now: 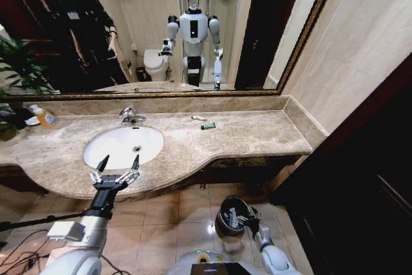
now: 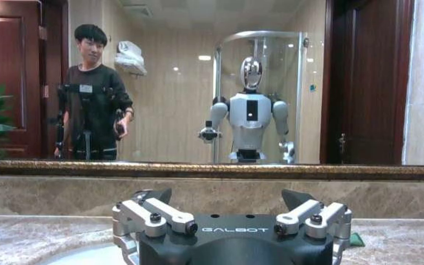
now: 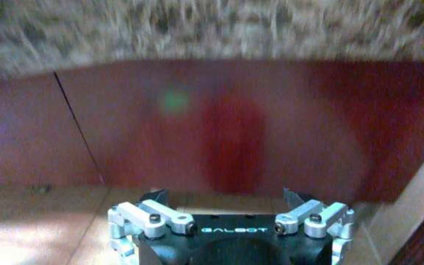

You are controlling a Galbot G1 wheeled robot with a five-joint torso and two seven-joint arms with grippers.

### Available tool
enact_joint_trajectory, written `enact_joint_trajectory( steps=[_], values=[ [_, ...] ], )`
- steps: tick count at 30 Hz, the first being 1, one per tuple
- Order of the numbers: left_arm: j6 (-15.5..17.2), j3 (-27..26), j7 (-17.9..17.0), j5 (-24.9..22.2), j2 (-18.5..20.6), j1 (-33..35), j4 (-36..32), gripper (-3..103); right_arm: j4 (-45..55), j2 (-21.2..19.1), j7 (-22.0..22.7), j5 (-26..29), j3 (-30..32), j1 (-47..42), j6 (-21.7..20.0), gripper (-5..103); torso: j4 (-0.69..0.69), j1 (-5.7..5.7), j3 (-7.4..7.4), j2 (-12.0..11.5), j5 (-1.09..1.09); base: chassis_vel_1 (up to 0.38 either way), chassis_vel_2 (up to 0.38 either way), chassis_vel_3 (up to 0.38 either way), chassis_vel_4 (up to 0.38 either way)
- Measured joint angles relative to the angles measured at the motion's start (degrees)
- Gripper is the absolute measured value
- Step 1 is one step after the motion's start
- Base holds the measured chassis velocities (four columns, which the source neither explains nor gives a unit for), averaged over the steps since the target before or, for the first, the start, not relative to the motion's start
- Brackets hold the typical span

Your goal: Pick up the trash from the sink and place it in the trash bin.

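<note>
The left gripper [image 1: 116, 167], jaws wide and empty, hovers at the sink's [image 1: 96, 159] front rim. The trash, a green tube [image 1: 208, 125] and a white tube [image 1: 198, 118], lies on the counter beyond, off to its right. The right gripper [image 1: 246, 217], open too, hangs low by the bin [image 1: 225, 223].

Sink [image 1: 122, 146] set in left part of counter [image 1: 257, 136], faucet [image 1: 129, 116] just behind it. Bottle [image 1: 44, 117] far left on counter by mirror [image 1: 161, 30]. Two small tubes [image 1: 203, 122] on counter right of faucet, near back wall. Trash bin [image 1: 230, 217] on floor below counter's front edge, right of sink. Left gripper [image 1: 116, 167] over counter's front edge before sink; right gripper [image 1: 248, 219] low beside bin.
</note>
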Motion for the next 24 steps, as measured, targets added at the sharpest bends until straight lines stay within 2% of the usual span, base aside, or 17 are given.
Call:
enact_joint_trajectory(
  steps=[3, 7, 10, 14, 17, 21, 22, 24],
  values=[
    [0.0, 0.0, 0.0, 0.0, 0.0, 0.0, 0.0, 100, 8.5, -1.8, 0.1, 0.6, 1.3, -3.3, -1.0, 100, 0.00, 0.00, 0.00, 0.0, 0.00, 0.000, 0.000, 0.000, 0.000],
    [0.0, 0.0, 0.0, 0.0, 0.0, 0.0, 0.0, 100, 15.2, -2.0, 0.1, 0.8, 3.1, -5.7, -2.8, 100, 0.00, 0.00, 0.00, 0.0, 0.00, 0.000, 0.000, 0.000, 0.000],
    [0.0, 0.0, 0.0, 0.0, 0.0, 0.0, 0.0, 100, 25.5, -1.0, 0.8, 0.6, 5.6, -8.9, -6.4, 100, 0.00, 0.00, 0.00, 0.0, -0.01, 0.000, 0.000, 0.000, 0.000],
    [0.0, 0.0, 0.0, 0.0, 0.0, 0.0, 0.0, 100, 33.0, -1.5, 1.6, 0.9, 5.8, -9.9, -9.4, 100, -0.01, 0.00, 0.00, 0.0, 0.00, 0.000, 0.000, 0.000, 0.000],
    [0.0, 0.0, 0.0, 0.0, 0.0, 0.0, 0.0, 100, 36.6, -2.3, 1.8, 1.4, 5.7, -8.8, -11.8, 100, -0.01, -0.01, 0.00, 0.0, -0.02, 0.000, 0.000, 0.000, 0.000],
    [0.0, 0.0, 0.0, 0.0, 0.0, 0.0, 0.0, 100, 39.1, -4.0, 1.1, 3.2, 4.6, -2.7, -16.8, 100, 0.00, -0.01, 0.00, 0.0, 0.00, 0.000, 0.000, 0.000, 0.000],
    [0.0, 0.0, 0.0, 0.0, 0.0, 0.0, 0.0, 100, 39.1, -4.0, 1.1, 3.2, 4.6, -2.7, -16.8, 100, 0.00, -0.01, 0.00, 0.0, 0.00, 0.000, 0.000, 0.000, 0.000],
    [0.0, 0.0, 0.0, 0.0, 0.0, 0.0, 0.0, 100, 38.3, -5.1, -2.1, 4.2, 4.3, 1.3, -18.4, 100, 0.01, 0.00, 0.00, 0.0, 0.00, 0.000, 0.000, 0.000, 0.000]
  ],
)
